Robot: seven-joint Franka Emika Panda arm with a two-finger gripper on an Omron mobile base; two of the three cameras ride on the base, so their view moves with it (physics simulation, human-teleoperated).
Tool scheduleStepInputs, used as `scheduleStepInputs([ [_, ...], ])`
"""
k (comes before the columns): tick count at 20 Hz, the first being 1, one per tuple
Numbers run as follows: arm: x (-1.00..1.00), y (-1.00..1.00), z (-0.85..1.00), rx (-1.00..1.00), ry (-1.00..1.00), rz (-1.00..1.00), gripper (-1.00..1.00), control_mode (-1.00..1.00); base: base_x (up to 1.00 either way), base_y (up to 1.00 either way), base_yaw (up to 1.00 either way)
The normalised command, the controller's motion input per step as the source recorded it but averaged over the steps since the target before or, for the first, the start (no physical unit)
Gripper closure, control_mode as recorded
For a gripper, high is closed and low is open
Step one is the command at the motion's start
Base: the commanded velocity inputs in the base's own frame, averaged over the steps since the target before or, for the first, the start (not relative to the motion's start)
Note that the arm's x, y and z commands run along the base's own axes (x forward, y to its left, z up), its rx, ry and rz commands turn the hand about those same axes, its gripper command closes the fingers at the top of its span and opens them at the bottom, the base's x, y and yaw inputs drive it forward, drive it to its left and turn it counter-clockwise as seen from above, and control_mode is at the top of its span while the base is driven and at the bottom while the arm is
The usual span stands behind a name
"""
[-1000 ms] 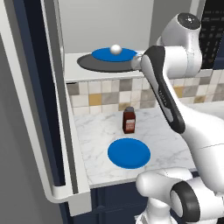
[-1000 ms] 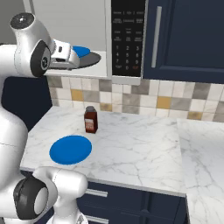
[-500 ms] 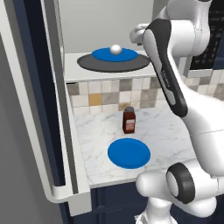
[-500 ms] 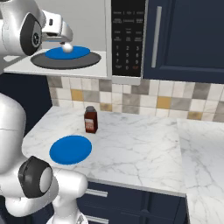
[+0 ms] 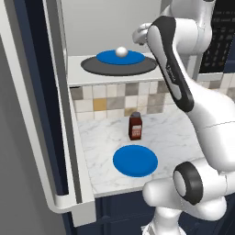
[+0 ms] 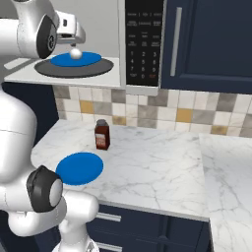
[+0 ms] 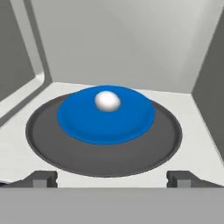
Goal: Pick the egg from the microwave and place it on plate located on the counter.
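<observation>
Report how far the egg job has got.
Done: the microwave door stands open and the open gripper faces inside. In hand: the approach; the egg sits untouched on the blue disc on the turntable, ahead of the fingertips. Left: grasp it, bring it out and down, and set it on the plate on the counter.

A small white egg (image 7: 107, 100) sat on a blue disc resting on the dark grey turntable inside the open, light grey microwave (image 6: 142, 44). Below it, a flat, plain blue plate (image 5: 135, 160) lay bare on the white marble counter (image 6: 152, 172), near its front edge, well apart from the egg.
</observation>
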Motion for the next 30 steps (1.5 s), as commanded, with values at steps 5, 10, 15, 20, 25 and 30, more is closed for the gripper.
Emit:
scheduleStepInputs([
  [5,0.87,0.45,-0.72,0.0,-0.16,0.13,-1.0,-1.0,0.0,0.0,0.0],
  [10,0.82,0.33,-0.12,0.0,-0.07,0.03,-1.0,-1.0,0.0,0.0,0.0],
  [15,0.71,0.01,0.37,0.0,0.02,0.0,-1.0,-1.0,0.0,0.0,0.0],
  [20,0.62,0.0,0.25,0.0,0.1,0.0,-1.0,-1.0,0.0,0.0,0.0],
  [25,0.35,0.0,0.0,0.0,0.12,0.0,-1.0,-1.0,0.0,0.0,0.0],
  [30,0.18,0.0,-0.24,0.0,0.07,0.0,-1.0,-1.0,0.0,0.0,0.0],
])
